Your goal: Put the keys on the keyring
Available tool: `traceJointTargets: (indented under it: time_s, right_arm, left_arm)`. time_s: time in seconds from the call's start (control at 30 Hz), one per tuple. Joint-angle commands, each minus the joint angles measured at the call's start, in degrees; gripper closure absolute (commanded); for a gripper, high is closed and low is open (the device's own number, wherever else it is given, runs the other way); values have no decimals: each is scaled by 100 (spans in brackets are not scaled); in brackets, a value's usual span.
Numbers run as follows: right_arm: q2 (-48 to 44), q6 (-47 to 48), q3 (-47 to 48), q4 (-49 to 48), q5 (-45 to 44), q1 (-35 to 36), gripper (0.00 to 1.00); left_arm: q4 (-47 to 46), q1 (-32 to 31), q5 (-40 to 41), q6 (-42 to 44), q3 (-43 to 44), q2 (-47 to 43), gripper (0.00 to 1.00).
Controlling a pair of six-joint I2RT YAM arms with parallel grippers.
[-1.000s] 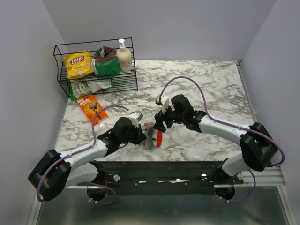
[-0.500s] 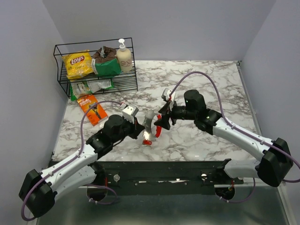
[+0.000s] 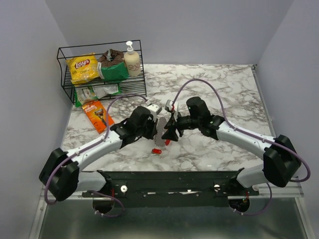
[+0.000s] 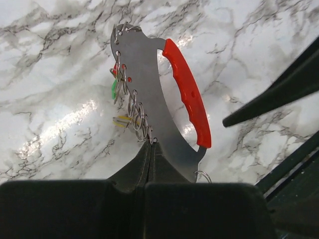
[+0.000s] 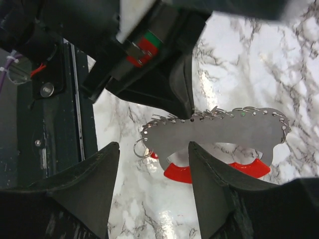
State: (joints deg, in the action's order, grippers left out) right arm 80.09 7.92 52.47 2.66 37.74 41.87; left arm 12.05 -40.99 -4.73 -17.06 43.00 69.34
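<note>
The keyring point(image 3: 161, 129) is a curved grey metal plate with a red grip point(image 4: 190, 97) and several silvery rings along its edge. It hangs above the marble. My left gripper point(image 3: 152, 130) is shut on its ring edge point(image 4: 149, 145). Small green point(image 4: 114, 89) and yellow point(image 4: 121, 120) key heads show among the rings. A red-headed key point(image 3: 156, 150) lies on the table below. My right gripper point(image 5: 152, 149) is open, its fingers point(image 5: 112, 159) either side of the plate's end point(image 5: 164, 134) without touching it. A loose ring point(image 5: 141, 149) dangles there.
A black wire basket point(image 3: 65, 89) at the back left holds a yellow chips bag point(image 3: 82, 68), a green bag point(image 3: 113, 69) and a soap bottle point(image 3: 131, 60). An orange razor pack point(image 3: 97, 114) lies in front of it. A dark rail point(image 3: 169, 179) runs along the near edge.
My left arm has carried the keyring up and away from the near edge. My right gripper has come in around its end with narrower jaws. The red-headed key stays on the marble.
</note>
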Motion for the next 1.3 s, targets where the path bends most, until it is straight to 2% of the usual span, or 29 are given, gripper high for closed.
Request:
traceJointTargets:
  time_s: [0.0, 0.17, 0.23, 0.27, 0.3, 0.4, 0.57, 0.77, 1.1, 1.27]
  right_arm:
    - [173, -168, 106, -89, -248, -29, 35]
    - [173, -379, -78, -169, -864, -91, 34]
    - [164, -493, -158, -213, -934, -161, 34]
    - [156, -520, -184, -213, -943, -196, 34]
    - [156, -546, -193, -213, -952, -240, 34]
    - [164, -608, -219, -380, -944, -302, 34]
    - [155, -634, -211, -389, -891, -346, 34]
    - [173, -652, -193, -380, -873, -407, 34]
    - [226, -643, -158, -389, -829, -504, 34]
    - [217, -643, -175, -389, -803, -522, 33]
  left_arm:
    - [35, 3, -177, 186, 340, 824, 100]
    - [-387, 12, -379, 106, 498, 1458, 100]
    - [-423, 12, -371, 106, 577, 1731, 95]
    - [-467, 21, -371, 115, 595, 1793, 91]
    - [-476, 30, -379, 106, 613, 1898, 79]
    - [-564, 48, -353, 36, 604, 1925, 62]
    - [-932, 214, -432, -148, 279, 1671, 47]
    - [-1485, 478, -1029, -377, -195, 1433, 48]
    - [-1934, 575, -1653, -456, -380, 1652, 65]
    - [-1900, 584, -1584, -447, -284, 1837, 67]
